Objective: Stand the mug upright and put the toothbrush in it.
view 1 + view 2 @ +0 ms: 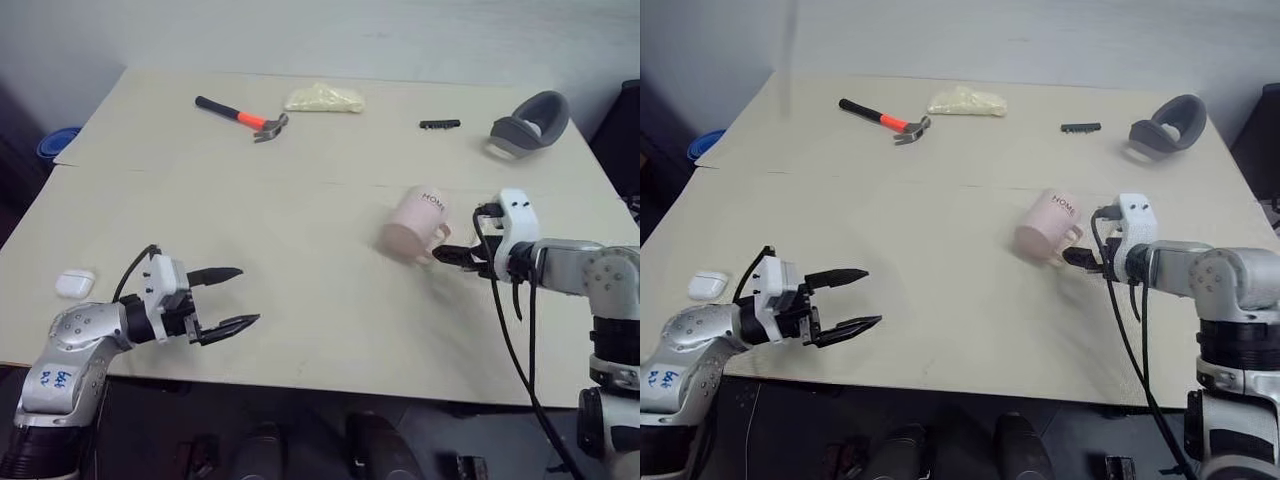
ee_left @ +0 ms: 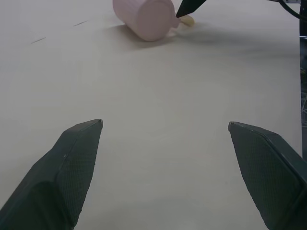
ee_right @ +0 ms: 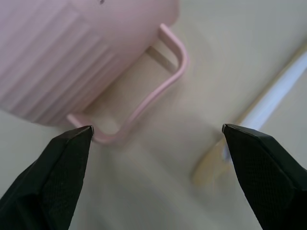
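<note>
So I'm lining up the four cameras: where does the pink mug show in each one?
Left eye: mug on its side, right of centre, beside the right gripper.
Right eye: same spot, mug right of centre.
Left wrist: mug far ahead, beyond the open fingers.
Right wrist: mug close, its handle between the fingertips.
Shared landmark: the mug's loop handle.

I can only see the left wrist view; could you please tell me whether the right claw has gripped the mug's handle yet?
Observer: Not yet. The right claw is open, with the handle of the mug just ahead of it.
Operator: Thank you. Where is the toothbrush?
Observer: The toothbrush lies on the table beside that handle, ahead of the same claw.
Operator: Is anything else nearby?
Observer: No. A hammer lies at the far side, well away from the mug.
</note>
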You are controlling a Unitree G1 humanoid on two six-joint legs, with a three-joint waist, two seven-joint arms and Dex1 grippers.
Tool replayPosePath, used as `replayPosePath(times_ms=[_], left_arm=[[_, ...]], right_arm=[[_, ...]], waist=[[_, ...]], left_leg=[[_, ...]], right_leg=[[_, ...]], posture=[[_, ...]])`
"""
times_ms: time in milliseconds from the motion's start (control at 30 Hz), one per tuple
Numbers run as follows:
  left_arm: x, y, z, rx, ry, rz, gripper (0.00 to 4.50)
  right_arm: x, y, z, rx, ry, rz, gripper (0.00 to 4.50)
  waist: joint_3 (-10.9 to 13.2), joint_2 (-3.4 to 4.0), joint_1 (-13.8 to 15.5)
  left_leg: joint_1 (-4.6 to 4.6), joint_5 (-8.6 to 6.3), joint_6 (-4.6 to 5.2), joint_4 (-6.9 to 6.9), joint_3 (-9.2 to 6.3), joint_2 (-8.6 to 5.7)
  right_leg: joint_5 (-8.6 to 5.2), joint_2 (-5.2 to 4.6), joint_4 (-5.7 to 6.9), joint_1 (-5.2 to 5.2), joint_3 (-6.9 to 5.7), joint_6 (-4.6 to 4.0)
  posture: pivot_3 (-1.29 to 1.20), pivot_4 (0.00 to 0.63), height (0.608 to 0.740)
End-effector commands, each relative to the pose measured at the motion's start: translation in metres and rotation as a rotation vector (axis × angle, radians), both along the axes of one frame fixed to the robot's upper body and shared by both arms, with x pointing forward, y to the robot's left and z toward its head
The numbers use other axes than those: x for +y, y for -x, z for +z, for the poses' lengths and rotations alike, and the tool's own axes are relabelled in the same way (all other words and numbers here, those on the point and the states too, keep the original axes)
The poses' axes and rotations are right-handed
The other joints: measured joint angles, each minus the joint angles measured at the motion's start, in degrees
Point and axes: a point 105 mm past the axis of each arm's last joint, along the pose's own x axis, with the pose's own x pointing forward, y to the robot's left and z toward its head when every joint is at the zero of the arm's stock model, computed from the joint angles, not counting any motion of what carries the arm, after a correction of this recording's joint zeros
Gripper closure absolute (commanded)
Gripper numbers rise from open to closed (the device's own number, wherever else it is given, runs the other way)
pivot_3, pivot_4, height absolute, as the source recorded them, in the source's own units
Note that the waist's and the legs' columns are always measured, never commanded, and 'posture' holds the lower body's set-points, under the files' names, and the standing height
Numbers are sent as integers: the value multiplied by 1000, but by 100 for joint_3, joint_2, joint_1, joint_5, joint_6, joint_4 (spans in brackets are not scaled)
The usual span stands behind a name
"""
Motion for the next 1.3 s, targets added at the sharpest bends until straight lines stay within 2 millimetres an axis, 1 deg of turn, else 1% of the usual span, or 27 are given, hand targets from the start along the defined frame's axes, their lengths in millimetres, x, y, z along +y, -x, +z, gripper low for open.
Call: replayPosePath(times_ms=[33,67,167,267,367,433,500,600,633,667,700,833,867,900,933,1000,1033,1133,1200,1300], left_arm=[[-1,5,9,-53,-5,13,0],[-1,5,9,-53,-3,19,0],[0,7,8,-52,-1,32,0],[-1,9,6,-48,3,41,0],[-2,12,2,-42,4,46,0],[-2,12,1,-41,4,47,0],[-3,12,0,-41,1,46,0],[-5,12,-1,-44,-5,40,0],[-5,12,-1,-45,-7,38,0],[-4,12,-1,-46,-11,37,0],[-4,12,0,-47,-14,37,0],[0,12,0,-51,-24,42,0],[1,12,1,-53,-23,45,0],[2,12,2,-56,-20,51,0],[3,12,3,-60,-11,59,0],[5,10,8,-62,21,81,0],[7,9,12,-68,45,96,0],[12,7,23,-77,118,145,0],[16,7,27,-66,156,168,0],[25,10,27,-61,166,206,0]], right_arm=[[-6,-11,7,-31,11,-18,390],[-2,-13,7,-29,1,-2,582],[11,-17,7,-21,-14,48,1476],[19,-20,6,-3,-47,50,1476],[21,-23,4,41,-93,11,1476],[21,-25,0,65,-78,-9,1476],[16,-27,-9,108,-22,-39,1476],[16,-30,-20,162,-35,-53,1476],[18,-30,-22,178,-48,-44,1838],[21,-31,-22,184,-52,-35,2060],[24,-31,-22,187,-58,-23,2401],[38,-33,-17,175,-110,34,3715],[44,-35,-12,148,-133,62,4046],[54,-37,-2,72,-141,135,4341],[67,-37,9,-14,-141,224,4474],[93,-32,28,-194,-124,407,4474],[106,-30,38,-313,-102,489,4474],[143,-22,54,-661,-92,655,4474],[163,-18,56,-829,-152,680,4474],[189,-23,39,-935,-173,649,4474]], waist=[[0,0,-6],[0,0,-10],[0,0,-19],[0,0,-18],[0,0,-18],[0,0,-12],[0,0,-13],[-3,-5,-13],[-7,-11,-13],[-11,-18,-13],[-12,-20,-13],[-12,-20,-53],[-12,-20,-69],[-12,-20,-83],[-12,-19,-98],[-10,-17,-132],[-8,-13,-144],[-5,-9,-164],[-5,-9,-174],[-5,-9,-174]], left_leg=[[-1,-2,3,8,0,0],[-1,-2,5,13,-1,1],[0,-1,7,21,-1,2],[-1,-1,7,21,-4,5],[-3,-1,7,21,-3,4],[-5,-1,7,21,-3,4],[-4,-1,7,22,-3,3],[-3,-1,7,29,-3,2],[-1,-1,7,31,-3,2],[0,-1,7,31,-4,2],[1,-1,7,31,-4,3],[1,-2,8,30,-5,6],[1,-2,8,29,-4,7],[1,-2,8,28,-4,8],[1,-2,8,27,-4,8],[0,-2,8,25,-5,8],[-1,-2,8,25,-6,8],[-4,-3,7,21,-5,8],[-4,-3,6,20,-4,9],[-5,1,-2,21,-5,8]], right_leg=[[0,0,1,0,0,1],[1,1,3,2,0,2],[2,8,14,2,3,3],[2,10,15,0,2,3],[2,9,14,-1,2,3],[2,7,13,-1,0,3],[2,7,13,-1,0,3],[2,6,15,3,0,4],[3,7,16,5,0,4],[3,7,15,7,-1,4],[3,7,15,8,-1,3],[3,11,16,6,-1,3],[3,12,18,6,-1,3],[2,12,20,4,-1,3],[2,13,20,4,-1,3],[2,13,20,3,-1,3],[2,14,20,2,-2,3],[3,16,35,-4,-1,4],[3,18,47,-8,-1,4],[3,15,52,-9,-2,4]], posture=[[0,150,740],[0,150,740],[0,150,740],[0,150,740],[0,150,740],[0,150,740],[0,150,740],[0,150,740],[0,150,740],[0,150,740],[0,150,740],[0,150,740],[0,150,740],[0,150,740],[0,150,740],[0,150,740],[0,150,740],[0,150,740],[0,150,740],[0,150,740]])
